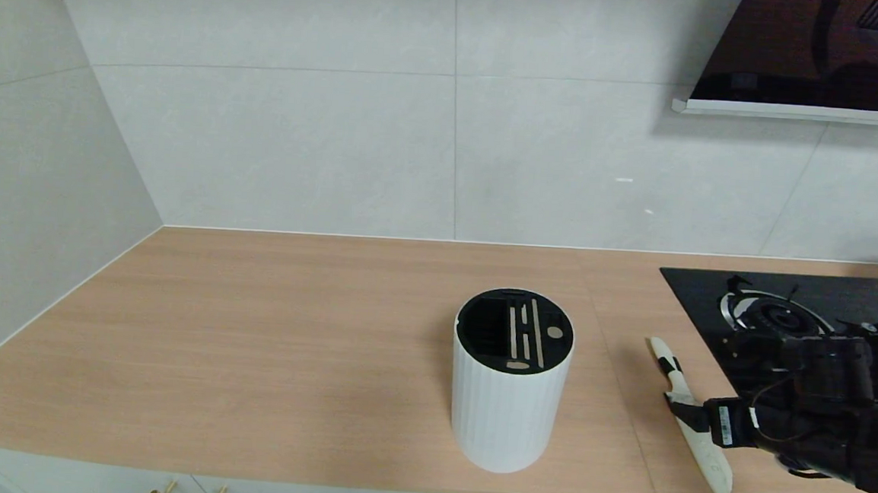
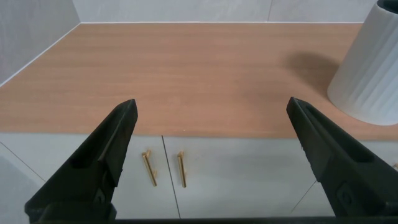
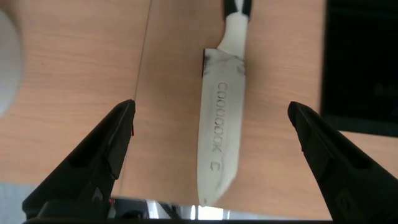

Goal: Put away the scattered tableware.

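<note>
knife: cream-bladed kitchen knife (image 3: 221,124), lies flat on the tabletop (image 1: 289,329), between the knife block (image 1: 509,403) and the gas hob (image 1: 710,293), touching neither
orientation: blade (image 1: 709,465) points at the near tabletop edge, black-and-white handle (image 1: 664,359) points toward the wall
right gripper: right gripper (image 3: 210,109) hovers over the knife, about where blade meets handle; fingers (image 3: 106,155) spread wide, one each side of the blade, holding nothing
left gripper: left gripper (image 2: 211,102) hangs off the front tabletop edge, well away from the knife; fingers released, nothing between them
handling: likely light, stiff and thin; lies flush, so little side wall to pinch; blade looks smooth, probably slippery; if ceramic, brittle at tip and edge
where to grip: the handle, thicker and less slick; close across its width, near the blade end for balance; avoid pinching the blade
target: slots (image 1: 525,336) in the block's black top are narrow; the blade probably has to go in tip down and lined up with one
risk: a flat grab may skid the knife toward the near edge; the tip already sits close to it
</note>
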Available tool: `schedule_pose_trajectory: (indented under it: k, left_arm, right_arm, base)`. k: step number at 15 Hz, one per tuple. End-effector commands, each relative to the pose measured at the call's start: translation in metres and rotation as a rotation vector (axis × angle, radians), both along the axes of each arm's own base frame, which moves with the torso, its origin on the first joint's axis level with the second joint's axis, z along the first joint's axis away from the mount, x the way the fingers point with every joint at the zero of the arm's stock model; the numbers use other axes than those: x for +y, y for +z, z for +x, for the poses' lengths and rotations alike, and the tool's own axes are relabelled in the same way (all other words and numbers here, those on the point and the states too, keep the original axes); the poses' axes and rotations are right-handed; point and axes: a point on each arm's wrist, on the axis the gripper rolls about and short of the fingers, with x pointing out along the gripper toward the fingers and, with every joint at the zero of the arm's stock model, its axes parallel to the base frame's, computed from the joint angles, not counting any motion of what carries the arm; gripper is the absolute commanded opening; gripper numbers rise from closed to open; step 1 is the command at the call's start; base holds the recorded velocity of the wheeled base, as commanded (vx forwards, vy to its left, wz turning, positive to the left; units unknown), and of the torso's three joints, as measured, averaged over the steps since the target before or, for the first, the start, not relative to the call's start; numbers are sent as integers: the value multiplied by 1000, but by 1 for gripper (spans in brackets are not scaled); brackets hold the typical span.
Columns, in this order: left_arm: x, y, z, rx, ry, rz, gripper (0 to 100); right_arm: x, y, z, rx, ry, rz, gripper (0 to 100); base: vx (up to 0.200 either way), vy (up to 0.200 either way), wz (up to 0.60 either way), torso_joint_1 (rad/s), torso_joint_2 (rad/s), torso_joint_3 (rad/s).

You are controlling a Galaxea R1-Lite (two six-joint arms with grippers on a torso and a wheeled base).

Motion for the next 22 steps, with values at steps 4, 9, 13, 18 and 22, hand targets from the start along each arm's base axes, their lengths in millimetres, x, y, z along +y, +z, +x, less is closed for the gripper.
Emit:
schedule_pose_trajectory:
  k: [4, 9, 13, 18, 22]
  left_arm:
    - [0, 0, 0, 0, 1, 0, 100]
    - [0, 0, 0, 0, 1, 0, 100]
    - [0, 0, 0, 0, 1, 0, 100]
    - [0, 0, 0, 0, 1, 0, 100]
    - [0, 0, 0, 0, 1, 0, 100]
  right_arm:
    - [4, -29, 19, -15, -30, -26, 100]
    - [3, -49, 31, -60, -70, -36, 100]
    - [-1, -59, 39, -130, -93, -26, 100]
    - [-1, -65, 40, -120, -92, -26, 100]
    - [-1, -71, 43, -139, -101, -18, 100]
  base:
    - [0, 0, 0, 0, 0, 0]
    - [0, 0, 0, 0, 0, 0]
    - [0, 0, 0, 0, 0, 0]
    - [0, 0, 0, 0, 0, 0]
    - [0, 0, 0, 0, 0, 0]
